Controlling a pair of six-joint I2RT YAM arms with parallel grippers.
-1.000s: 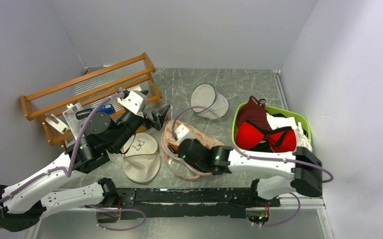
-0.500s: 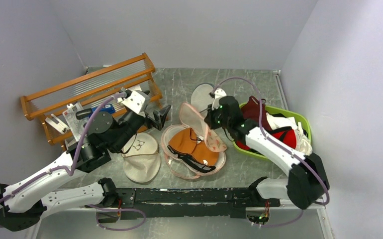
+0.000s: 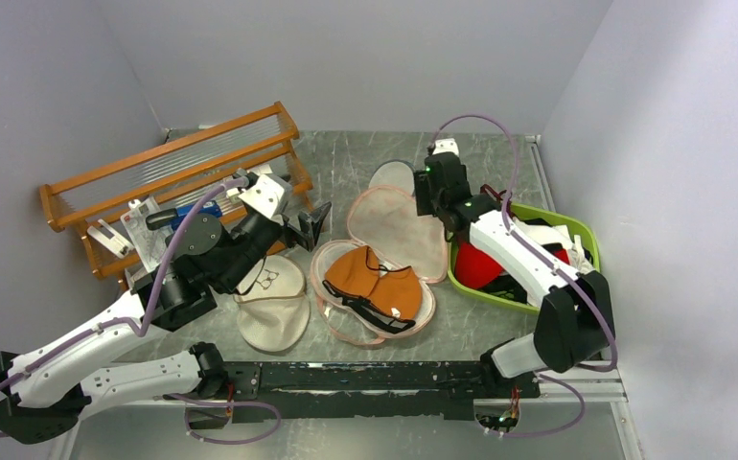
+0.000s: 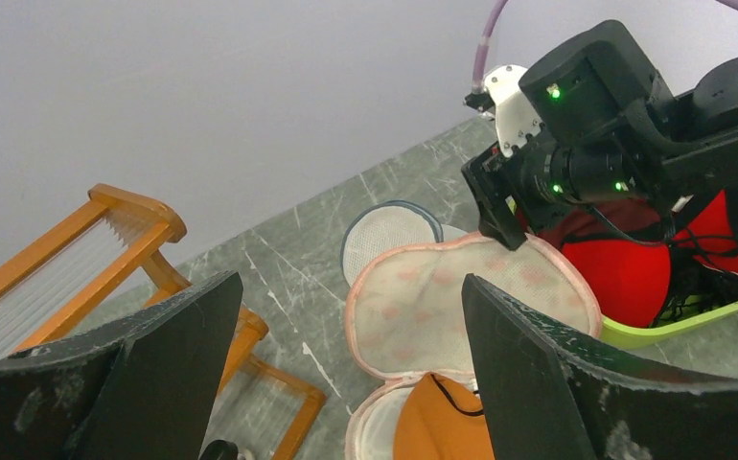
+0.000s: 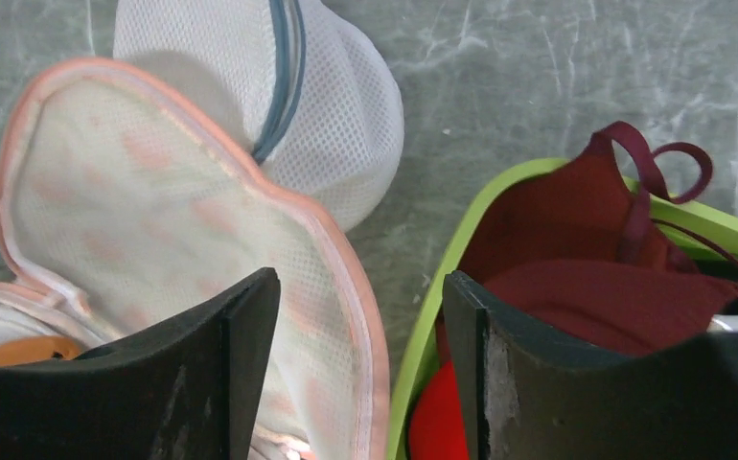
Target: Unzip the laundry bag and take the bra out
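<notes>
The pale pink laundry bag (image 3: 394, 233) lies open in the middle of the table, its lid (image 5: 154, 211) flipped back toward the far right. The orange bra (image 3: 370, 278) with black trim lies uncovered in the bag's lower half. My right gripper (image 3: 429, 203) hovers over the lid's far edge. It is open (image 5: 360, 369), with the lid's pink rim passing under the gap untouched. My left gripper (image 3: 310, 226) hangs left of the bag, wide open (image 4: 346, 374) and empty, looking across the lid (image 4: 442, 307) and the bra (image 4: 442, 433).
A green basket (image 3: 578, 231) with red bras (image 3: 475, 264) and a maroon garment (image 5: 576, 220) stands right of the bag. A round white mesh pouch (image 3: 389, 175) lies behind the lid, a cream mesh bag (image 3: 271, 309) at front left, and a wooden rack (image 3: 173, 158) at back left.
My right gripper swung the bag's lid up and back toward the far right, uncovering the bra, then opened and let the lid go. The left arm barely moved.
</notes>
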